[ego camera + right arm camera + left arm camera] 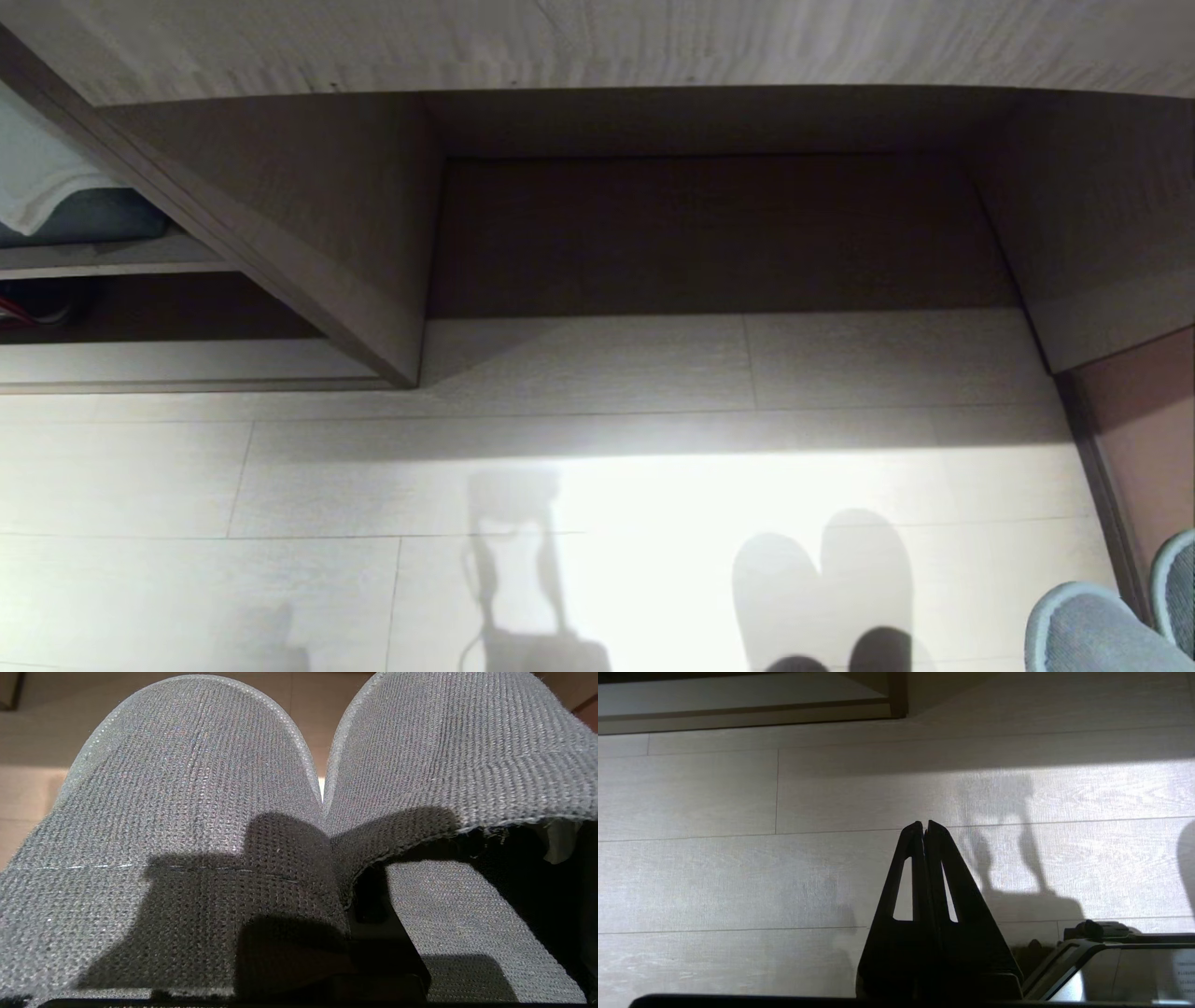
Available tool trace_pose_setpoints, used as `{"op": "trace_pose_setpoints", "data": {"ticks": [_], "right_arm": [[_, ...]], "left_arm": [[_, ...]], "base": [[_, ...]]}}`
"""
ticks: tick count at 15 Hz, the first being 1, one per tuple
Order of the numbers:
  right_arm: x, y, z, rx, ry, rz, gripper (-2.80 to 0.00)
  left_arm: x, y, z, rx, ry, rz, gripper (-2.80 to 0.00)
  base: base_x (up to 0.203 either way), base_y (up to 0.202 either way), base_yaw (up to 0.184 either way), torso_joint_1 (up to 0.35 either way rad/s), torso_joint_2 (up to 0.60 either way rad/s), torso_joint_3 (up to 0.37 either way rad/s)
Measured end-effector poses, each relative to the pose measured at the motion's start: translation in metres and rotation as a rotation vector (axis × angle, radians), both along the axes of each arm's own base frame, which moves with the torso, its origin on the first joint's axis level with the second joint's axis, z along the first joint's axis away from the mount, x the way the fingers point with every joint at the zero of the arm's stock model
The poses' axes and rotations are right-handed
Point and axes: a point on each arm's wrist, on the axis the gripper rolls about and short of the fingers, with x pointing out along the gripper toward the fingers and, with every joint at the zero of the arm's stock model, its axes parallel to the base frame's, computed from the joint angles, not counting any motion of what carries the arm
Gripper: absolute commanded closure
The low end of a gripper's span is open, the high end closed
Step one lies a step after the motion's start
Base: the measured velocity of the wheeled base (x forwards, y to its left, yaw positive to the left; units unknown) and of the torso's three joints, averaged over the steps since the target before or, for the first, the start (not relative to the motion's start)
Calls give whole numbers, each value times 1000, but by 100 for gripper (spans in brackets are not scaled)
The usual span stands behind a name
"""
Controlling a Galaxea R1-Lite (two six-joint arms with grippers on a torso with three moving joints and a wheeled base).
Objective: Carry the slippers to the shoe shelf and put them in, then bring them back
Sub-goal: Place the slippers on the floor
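Note:
The slippers (196, 812) fill the right wrist view, a grey-blue knitted pair lying side by side with their toes pointing away. My right gripper (348, 905) is shut on their inner edges, one dark finger (378, 933) inside the right slipper's opening. In the head view the slippers (1092, 635) show at the bottom right corner, above the floor. The shoe shelf (187, 322) is the low dark compartment at the far left, behind a slanted panel (261, 252). My left gripper (924, 828) hangs shut and empty over the pale floor.
A wide, deep alcove (719, 233) under a pale wooden top faces me at centre. A reddish-brown panel (1144, 439) stands at the right. A white cloth (37, 177) lies on a blue cushion (93, 217) above the shelf. Pale floor planks (280, 485) stretch in front.

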Motion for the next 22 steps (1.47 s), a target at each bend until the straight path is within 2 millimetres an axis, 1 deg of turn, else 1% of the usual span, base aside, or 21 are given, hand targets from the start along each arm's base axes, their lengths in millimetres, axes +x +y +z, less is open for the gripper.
{"op": "trace_pose_setpoints", "data": {"ticks": [22], "right_arm": [[0,0,0,0,0,0,0]], "left_arm": [[0,0,0,-3,1,0,0]], "base": [[0,0,0,2,2,-197]]}}
